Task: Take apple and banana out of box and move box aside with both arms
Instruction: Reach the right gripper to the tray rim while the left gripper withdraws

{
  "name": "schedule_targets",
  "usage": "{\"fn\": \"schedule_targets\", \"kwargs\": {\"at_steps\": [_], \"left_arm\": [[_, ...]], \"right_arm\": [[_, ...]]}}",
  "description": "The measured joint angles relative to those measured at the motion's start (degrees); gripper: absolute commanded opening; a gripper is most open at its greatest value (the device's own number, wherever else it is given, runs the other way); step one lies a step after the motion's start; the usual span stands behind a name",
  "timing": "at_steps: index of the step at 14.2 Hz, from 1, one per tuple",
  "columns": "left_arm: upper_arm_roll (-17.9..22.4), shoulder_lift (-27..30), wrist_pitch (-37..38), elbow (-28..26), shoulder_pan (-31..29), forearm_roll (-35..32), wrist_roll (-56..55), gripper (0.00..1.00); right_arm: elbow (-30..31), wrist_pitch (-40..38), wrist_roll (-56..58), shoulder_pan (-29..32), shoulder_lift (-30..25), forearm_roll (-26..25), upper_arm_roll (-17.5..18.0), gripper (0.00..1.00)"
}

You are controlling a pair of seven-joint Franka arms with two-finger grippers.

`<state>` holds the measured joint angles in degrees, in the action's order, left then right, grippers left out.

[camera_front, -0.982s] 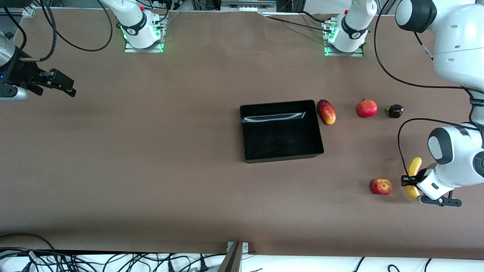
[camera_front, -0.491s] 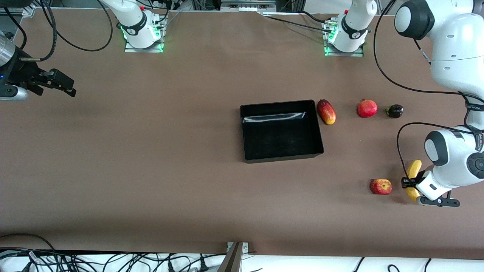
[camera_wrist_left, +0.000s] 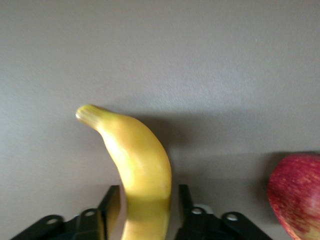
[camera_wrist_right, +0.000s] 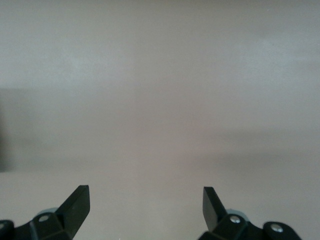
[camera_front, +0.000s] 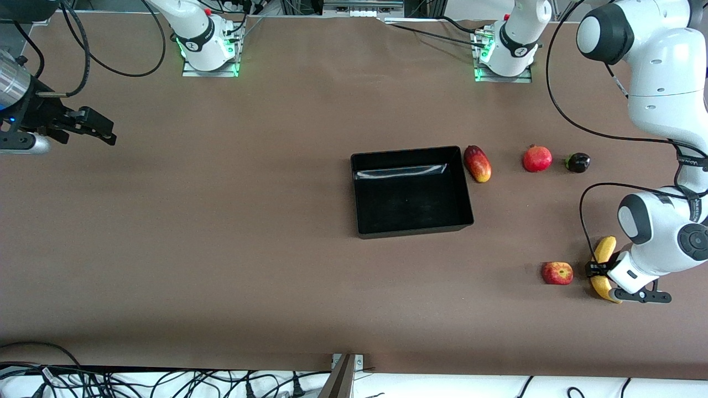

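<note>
Lowered since the earlier frame, the left gripper (camera_front: pixel 596 269) has its jaws parting off the long curved yellow banana (camera_front: pixel 603 268), laid on the brown worktop (camera_front: pixel 221 232) beside the small red apple (camera_front: pixel 557 273) to empty the shallow black plastic box (camera_front: pixel 411 191), while the right gripper (camera_front: pixel 99 128) waits with jaws wide and empty.

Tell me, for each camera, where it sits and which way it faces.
Front view: high across the table, facing both arm bases; shows the box, apple, both arms, right gripper waiting.
Left wrist view: on the left wrist, facing the table; left gripper astride the banana.
Right wrist view: on the right wrist, facing bare table; open fingertips only.
Shared: front and left wrist views both show the banana with the apple beside it.
</note>
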<state>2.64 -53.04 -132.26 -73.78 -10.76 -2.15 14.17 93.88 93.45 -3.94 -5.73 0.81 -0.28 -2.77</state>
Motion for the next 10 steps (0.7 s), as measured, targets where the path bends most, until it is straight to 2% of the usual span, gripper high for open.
{"fn": "schedule_targets", "kwargs": {"at_steps": [1, 3, 6, 8, 10], "left_arm": [[0.0, 1.2, 2.7, 0.6, 0.0, 0.0, 0.3, 1.0], [-0.1, 6.9, 14.5, 2.0, 0.3, 0.0, 0.8, 1.0], [-0.4, 21.8, 35.6, 2.8, 3.3, 0.2, 0.9, 1.0], [-0.4, 30.9, 42.6, 2.0, 7.0, 2.1, -0.5, 1.0], [0.3, 38.6, 45.1, -0.9, 11.8, 4.1, -3.1, 1.0]], "right_arm": [[0.0, 0.0, 0.0, -0.3, 0.4, 0.0, 0.2, 1.0], [0.0, -0.4, 0.0, -1.2, 1.3, 0.0, 0.5, 1.0], [0.1, -2.1, -0.1, -4.7, 2.1, 0.3, 1.1, 1.0], [0.2, -2.1, -0.5, -8.0, 3.3, 1.8, 1.5, 1.0], [0.3, -1.1, -0.6, -10.6, 5.8, 5.4, 1.6, 1.0]]}}
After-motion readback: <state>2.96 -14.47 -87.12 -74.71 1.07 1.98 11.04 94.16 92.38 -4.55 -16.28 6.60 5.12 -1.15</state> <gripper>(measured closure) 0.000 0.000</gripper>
